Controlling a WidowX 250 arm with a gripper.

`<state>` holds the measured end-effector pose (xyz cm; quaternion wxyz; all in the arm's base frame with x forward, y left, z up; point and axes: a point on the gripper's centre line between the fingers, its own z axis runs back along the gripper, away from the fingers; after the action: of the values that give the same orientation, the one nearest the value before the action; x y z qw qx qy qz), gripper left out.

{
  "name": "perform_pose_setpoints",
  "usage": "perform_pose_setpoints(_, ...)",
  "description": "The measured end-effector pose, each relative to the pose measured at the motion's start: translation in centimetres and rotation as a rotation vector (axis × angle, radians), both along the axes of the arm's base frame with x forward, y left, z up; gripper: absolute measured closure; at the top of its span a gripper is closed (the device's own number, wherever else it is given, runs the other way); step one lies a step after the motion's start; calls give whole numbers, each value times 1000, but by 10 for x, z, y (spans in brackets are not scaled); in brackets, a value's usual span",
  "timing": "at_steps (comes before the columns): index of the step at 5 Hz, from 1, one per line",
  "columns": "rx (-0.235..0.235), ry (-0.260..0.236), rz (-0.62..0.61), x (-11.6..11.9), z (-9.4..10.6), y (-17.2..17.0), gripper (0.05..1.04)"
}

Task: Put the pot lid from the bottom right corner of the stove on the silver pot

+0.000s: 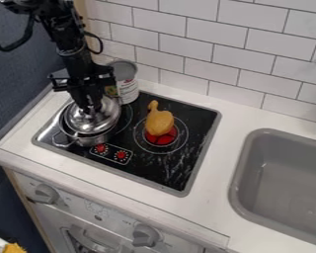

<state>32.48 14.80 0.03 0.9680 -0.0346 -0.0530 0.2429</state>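
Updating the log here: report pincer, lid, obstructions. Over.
Pincer at lid, grip unclear. Lid over silver pot, seating unconfirmed. Drumstick and can nearby, neither apparently blocking the pot.

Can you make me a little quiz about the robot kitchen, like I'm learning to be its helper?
1. True or false: the gripper is down at the lid, over the silver pot.
2. Which toy food lies partly over the red patch on the stove?
3. Pick one. As the picture shows it, the grey sink is: a) left of the stove, b) right of the stove, c) behind the stove.

Key: 1. True. 2. A drumstick. 3. b.
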Motion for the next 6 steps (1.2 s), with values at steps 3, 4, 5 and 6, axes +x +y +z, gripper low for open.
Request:
perform_pose_setpoints(3,-15,-3,-8,-10,1,-9,140)
perform_pose_setpoints(4,-23,-7,-15,-10,7,-10,75)
perform_pose_setpoints(5,-31,-47,-34,-4,25,-12,78)
perform_pose_setpoints(6,-25,-129,-63,6,54,-14,82)
